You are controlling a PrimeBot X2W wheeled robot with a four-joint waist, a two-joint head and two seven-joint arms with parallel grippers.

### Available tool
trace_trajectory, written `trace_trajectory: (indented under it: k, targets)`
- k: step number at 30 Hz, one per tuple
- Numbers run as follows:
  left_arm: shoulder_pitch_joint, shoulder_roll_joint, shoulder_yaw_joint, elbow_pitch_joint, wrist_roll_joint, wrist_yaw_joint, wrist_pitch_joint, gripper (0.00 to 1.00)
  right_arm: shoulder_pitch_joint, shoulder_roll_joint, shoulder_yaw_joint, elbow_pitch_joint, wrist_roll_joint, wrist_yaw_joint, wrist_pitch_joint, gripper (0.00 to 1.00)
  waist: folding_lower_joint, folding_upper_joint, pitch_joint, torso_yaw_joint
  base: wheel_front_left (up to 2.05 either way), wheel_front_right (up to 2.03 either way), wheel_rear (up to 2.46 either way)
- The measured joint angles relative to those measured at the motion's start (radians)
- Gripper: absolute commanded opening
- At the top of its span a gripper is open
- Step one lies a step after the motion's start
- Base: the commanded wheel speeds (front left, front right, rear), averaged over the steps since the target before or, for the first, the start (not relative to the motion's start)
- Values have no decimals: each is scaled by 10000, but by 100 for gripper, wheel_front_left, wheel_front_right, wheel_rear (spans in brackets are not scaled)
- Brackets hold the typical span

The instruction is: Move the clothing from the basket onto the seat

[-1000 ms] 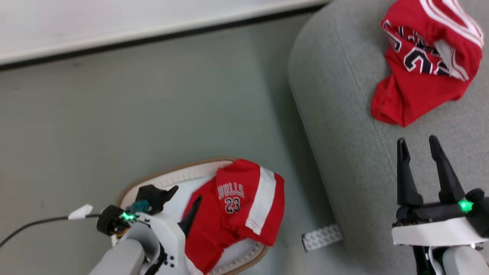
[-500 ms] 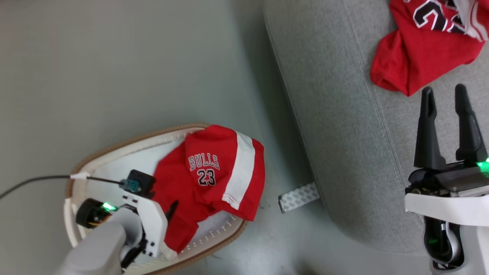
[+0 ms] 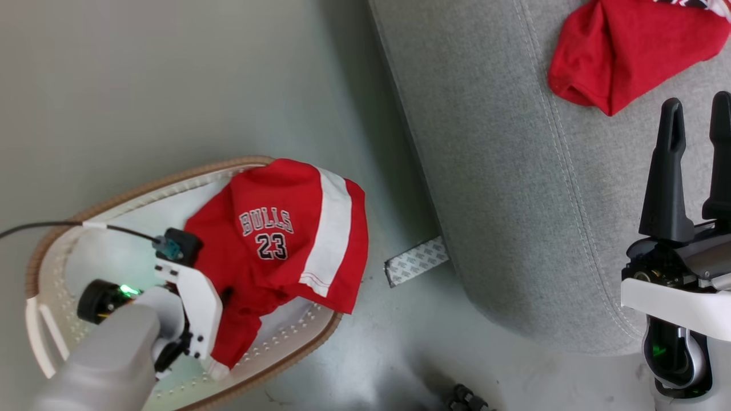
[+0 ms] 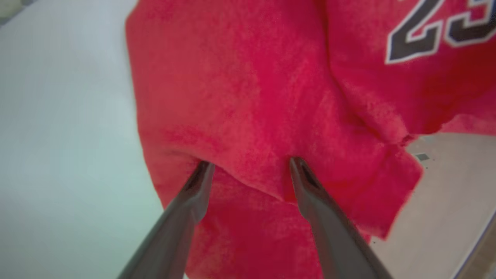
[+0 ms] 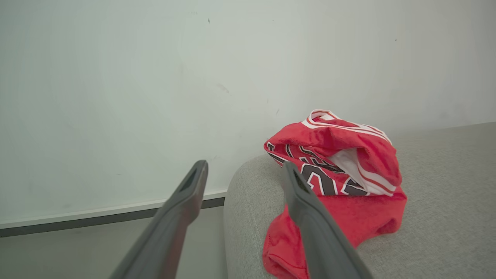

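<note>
The red "BULLS 23" clothing (image 3: 285, 240) with a broad white stripe lies draped over the cream basket (image 3: 74, 257) with its tan rim, on the floor at lower left. My left gripper (image 4: 250, 164) reaches down into the basket, open, both fingertips pressed into a fold of that red fabric (image 4: 248, 97). A second red garment (image 3: 622, 51) with black-and-white numbers (image 5: 321, 180) lies crumpled on the grey seat (image 3: 514, 171). My right gripper (image 3: 694, 114) hangs open over the seat, just short of that garment, holding nothing.
A white dotted strip (image 3: 417, 261) lies on the grey-green floor between basket and seat. A black cable (image 3: 51, 227) runs to my left wrist. Beyond the seat stands a pale wall with a dark baseboard (image 5: 97, 223). A small dark object (image 3: 465, 398) sits at the bottom edge.
The head camera has moved, shifting the whole picture. Relative to the basket, my left gripper has gone lower and closer into the BULLS garment. The right gripper stays open.
</note>
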Motion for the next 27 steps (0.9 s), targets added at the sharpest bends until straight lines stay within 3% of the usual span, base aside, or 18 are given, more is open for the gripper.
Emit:
trace_trajectory:
  k: [14,15,16,17,18,27]
  targets:
    - [-671,-341,-1384,704,-497,0,382,100,319,2,-165,-117,-119,0,0,100,0,0,410,94,0,0,0]
    - [-688,-337,-1476,681,-516,0,359,84,319,0,-167,-121,-121,0,0,100,-1,0,428,104,0,0,0]
    - [-722,-324,-1563,663,-570,0,311,49,319,2,-169,-125,-132,0,0,100,-1,0,449,113,0,0,0]
    - [-755,-314,-1647,654,-616,0,272,30,319,2,-178,-127,-167,0,0,100,-1,0,468,125,0,0,0]
    - [-794,-295,-1730,616,-708,0,198,0,318,2,-184,-130,-180,0,0,100,-1,0,484,136,0,0,0]
    - [-983,-77,-2376,487,-1317,0,-215,0,203,2,-73,-6,-184,0,0,100,-1,0,435,130,0,0,0]
